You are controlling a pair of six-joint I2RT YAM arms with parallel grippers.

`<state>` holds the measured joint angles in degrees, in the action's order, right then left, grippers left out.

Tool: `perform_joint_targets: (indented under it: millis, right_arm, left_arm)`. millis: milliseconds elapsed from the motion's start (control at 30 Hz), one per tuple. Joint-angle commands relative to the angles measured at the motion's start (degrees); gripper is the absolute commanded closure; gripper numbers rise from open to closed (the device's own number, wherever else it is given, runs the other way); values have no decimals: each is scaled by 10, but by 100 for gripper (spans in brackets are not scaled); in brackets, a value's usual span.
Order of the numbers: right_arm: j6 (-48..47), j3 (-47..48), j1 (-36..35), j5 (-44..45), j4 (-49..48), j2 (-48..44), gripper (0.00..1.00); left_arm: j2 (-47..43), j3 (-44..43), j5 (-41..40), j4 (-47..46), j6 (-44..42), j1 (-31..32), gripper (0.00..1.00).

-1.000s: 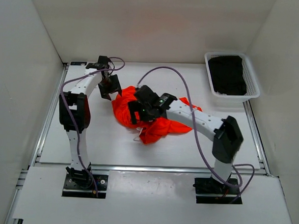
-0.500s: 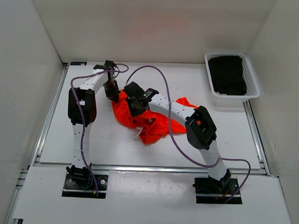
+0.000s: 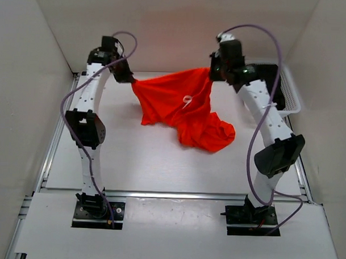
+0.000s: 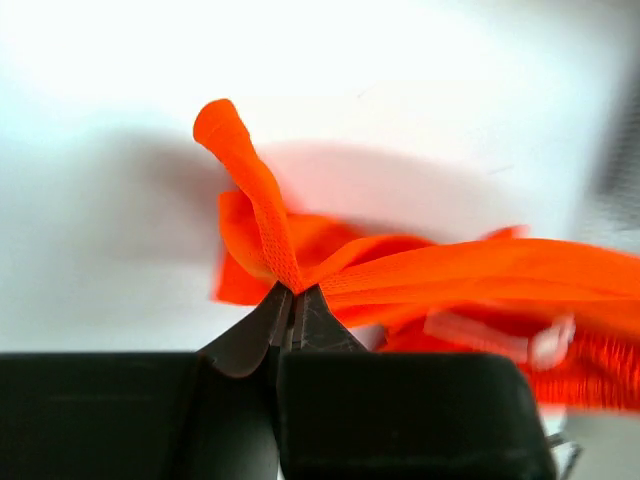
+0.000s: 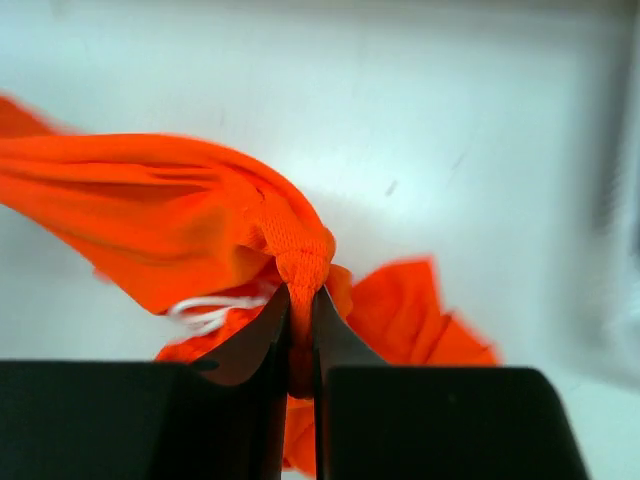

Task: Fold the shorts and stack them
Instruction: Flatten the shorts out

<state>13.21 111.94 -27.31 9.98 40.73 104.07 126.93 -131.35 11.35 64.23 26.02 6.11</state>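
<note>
1. Orange-red fabric hangs stretched between the two arms. The shorts (image 3: 182, 110) are held up over the table (image 3: 103, 161) by edges away from the waistband, and the rest droops until the lowest folds seem to rest on the surface near the middle.
2. One part of the cloth is pinched tight in the left gripper (image 3: 130, 79), and the right gripper (image 3: 212, 72) is clamped on another part. The white drawstring (image 3: 187, 100) dangles between them.
3. I'd call this the spreading-out step, with no fold made yet.
4. Next, I reckon, both arms need to lower together, keep the cloth taut and lay the shorts flat.
5. At the far right sits a basket (image 3: 291, 91) holding dark clothing (image 3: 264, 84), which is likely where the stack goes.
</note>
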Motion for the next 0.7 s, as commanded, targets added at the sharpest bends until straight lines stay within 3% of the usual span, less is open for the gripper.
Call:
perform_joint_targets:
  millis: [0,100,200,233,333,367,400,433,467,533,567,633,667]
  right_arm:
    - [-72,149,32,5,14,-28,100]
    - [-92,186,38,-1,20,-63,100]
    - [-108,132,38,-24,-6,-137,100]
    - [-118,99,30,-24,-17,-162,100]
    - [-136,-120,-23,1,-68,-292,100]
    - [-136,-165,-37,10,-75,-319,100]
    - [-123,-213,-67,10,-81,-370,100]
    - [-109,-304,-83,16,-86,-395,100]
    - [-70,-346,-119,16,-87,-437,97]
    - [-20,-462,-160,58,-64,-468,74]
    - [42,-498,-199,74,-54,-487,39]
    - [107,-551,-236,90,-17,-494,21]
    - [140,-579,-268,115,-1,-494,20]
  left_arm:
    - [-113,-113,74,0,22,-23,90]
    - [-166,-140,97,-30,44,-48,90]
    - [-244,-69,104,-50,50,-61,90]
    - [-266,-10,98,-50,50,-61,90]
    - [-382,155,60,-62,39,-56,90]
    - [-409,262,51,-71,39,-42,90]
    - [-438,322,45,-78,39,-42,85]
    - [-465,385,32,-90,46,-35,69]
    - [-523,507,32,-99,46,-35,30]
    - [-572,606,-5,-105,63,-35,5]
    - [-610,643,-11,-105,63,-53,0]
    - [-636,700,-11,-105,58,-79,0]
    - [-644,700,-11,-100,58,-88,2]
